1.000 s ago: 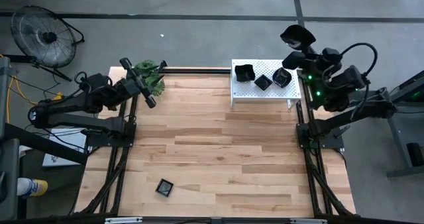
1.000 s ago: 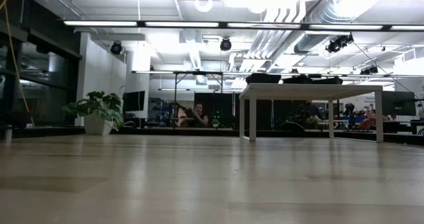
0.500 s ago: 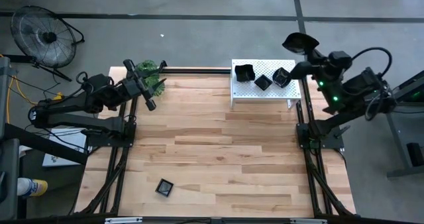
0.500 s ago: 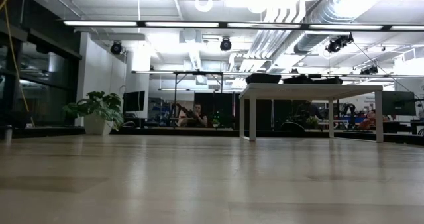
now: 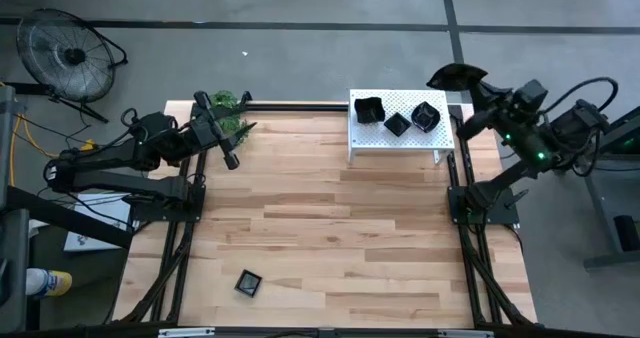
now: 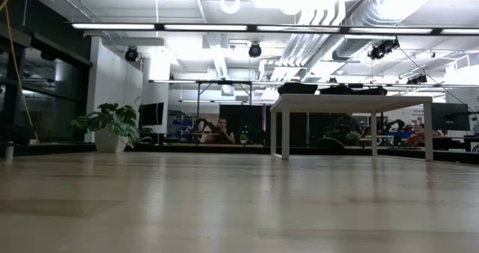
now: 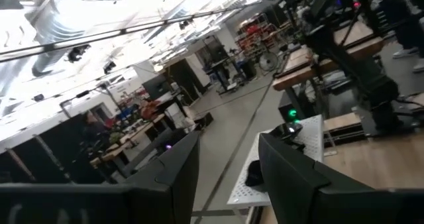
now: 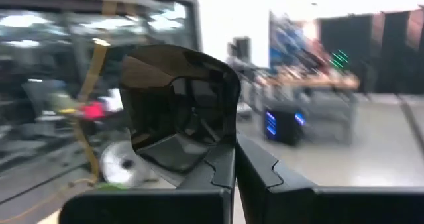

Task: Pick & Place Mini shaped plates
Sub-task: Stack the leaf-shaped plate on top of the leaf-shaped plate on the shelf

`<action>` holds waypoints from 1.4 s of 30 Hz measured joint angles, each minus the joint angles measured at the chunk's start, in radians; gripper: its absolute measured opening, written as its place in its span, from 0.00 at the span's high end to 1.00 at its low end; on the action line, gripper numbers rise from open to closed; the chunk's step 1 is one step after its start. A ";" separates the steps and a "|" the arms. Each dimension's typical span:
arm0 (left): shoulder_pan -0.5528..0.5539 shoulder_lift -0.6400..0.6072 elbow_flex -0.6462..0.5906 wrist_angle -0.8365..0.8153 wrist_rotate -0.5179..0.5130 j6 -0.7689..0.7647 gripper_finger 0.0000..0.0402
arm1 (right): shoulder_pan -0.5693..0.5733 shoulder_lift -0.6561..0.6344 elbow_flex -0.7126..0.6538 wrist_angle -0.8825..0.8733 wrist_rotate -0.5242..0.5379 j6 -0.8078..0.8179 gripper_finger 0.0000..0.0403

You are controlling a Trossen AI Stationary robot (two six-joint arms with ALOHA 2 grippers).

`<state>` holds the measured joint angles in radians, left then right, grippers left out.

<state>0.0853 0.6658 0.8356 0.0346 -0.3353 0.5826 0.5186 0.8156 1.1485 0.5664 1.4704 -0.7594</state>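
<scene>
Overhead, the right gripper (image 5: 470,82) is out past the table's far right corner, clamped on the rim of a plate (image 5: 455,75) that hangs just beyond the far right end of the white rack (image 5: 375,138). Three more plates (image 5: 397,116) already sit on the rack's top, and a lone square plate (image 5: 247,282) lies on the near left part of the table (image 5: 330,228). The left gripper (image 5: 214,130) waits at the far left edge beside a small plant (image 5: 228,113), fingers apart and empty.

From the table-level camera only the rack (image 6: 348,103) shows, standing on its legs with dark plates on top; neither arm can be made out there.

Looking out from the left wrist, its two fingers (image 7: 179,171) stand apart with nothing between them, the rack (image 7: 281,161) beyond them.

At the right wrist, the fingers (image 8: 218,168) pinch together on the lower edge of the plate (image 8: 175,105), which stands up on edge, its hollow facing the camera.

Judging by this, the step in hand is carrying the plate to the rack. To do it well, the arm should swing back over a bare stretch of the rack, probably the near side clear of the three plates, turn the plate level before lowering, and let go only once it rests flat. A rim pinch this thin may let a glossy plate slip if turned fast.
</scene>
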 joint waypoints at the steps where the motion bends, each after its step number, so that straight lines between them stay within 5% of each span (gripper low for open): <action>1: 0.000 0.009 0.000 0.008 0.008 -0.006 0.62 | 0.010 0.001 0.000 -0.002 -0.037 -0.011 1.00; 15: 0.000 0.130 0.000 0.153 0.041 -0.041 0.62 | -0.015 0.009 0.019 -0.018 -0.205 -0.144 1.00; 23: 0.000 0.170 0.000 0.216 0.041 -0.040 0.62 | -0.028 0.121 0.267 -0.358 -0.229 -0.097 1.00; 27: 0.000 0.189 0.000 0.227 0.038 -0.036 0.62 | -0.078 0.208 0.433 -0.653 -0.244 0.039 1.00; 31: 0.000 0.203 0.000 0.243 0.038 -0.031 0.62 | -0.175 0.295 0.580 -0.937 -0.404 0.232 1.00; 38: 0.000 0.205 0.000 0.241 0.037 -0.031 0.62 | -0.465 0.399 0.739 -1.412 -0.709 0.641 1.00; 42: 0.000 0.204 0.000 0.240 0.037 -0.032 0.62 | -0.623 0.413 0.754 -1.593 -0.754 0.882 1.00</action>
<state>0.0853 0.8700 0.8356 0.2744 -0.2985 0.5509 -0.1045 1.2289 1.9025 -1.0263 0.7163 0.1226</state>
